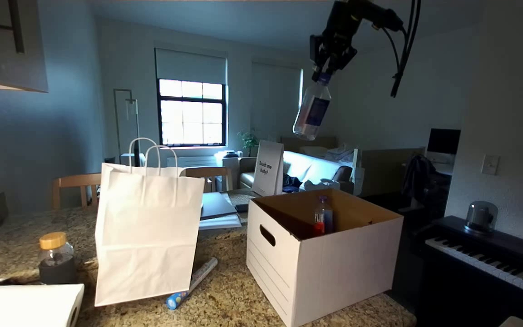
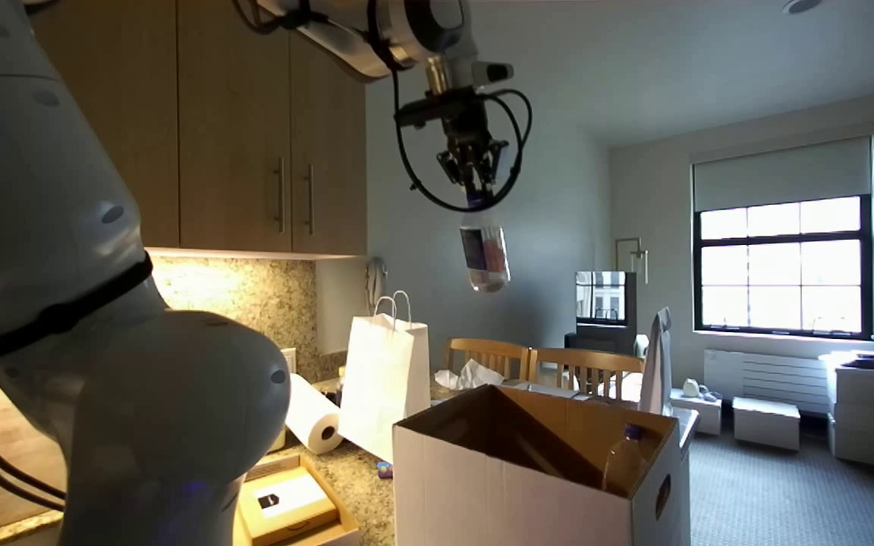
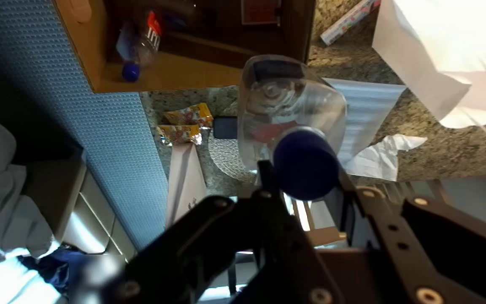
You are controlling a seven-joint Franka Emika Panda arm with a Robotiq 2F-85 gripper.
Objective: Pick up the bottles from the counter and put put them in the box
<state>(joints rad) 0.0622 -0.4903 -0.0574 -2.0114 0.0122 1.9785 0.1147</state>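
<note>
My gripper is shut on the blue cap of a clear bottle with a dark label. The bottle hangs tilted in the air, above the box's rim level. The gripper and bottle also show in an exterior view. In the wrist view the cap sits between the fingertips. The large white box, brown inside, stands open on the speckled counter. Another blue-capped bottle with a red label part stands inside it; it also shows in the wrist view. The box floor is partly hidden.
A tall white paper bag stands beside the box, with a tube at its foot. A standing sign is behind the box. A jar, a paper roll and a shallow box are on the counter.
</note>
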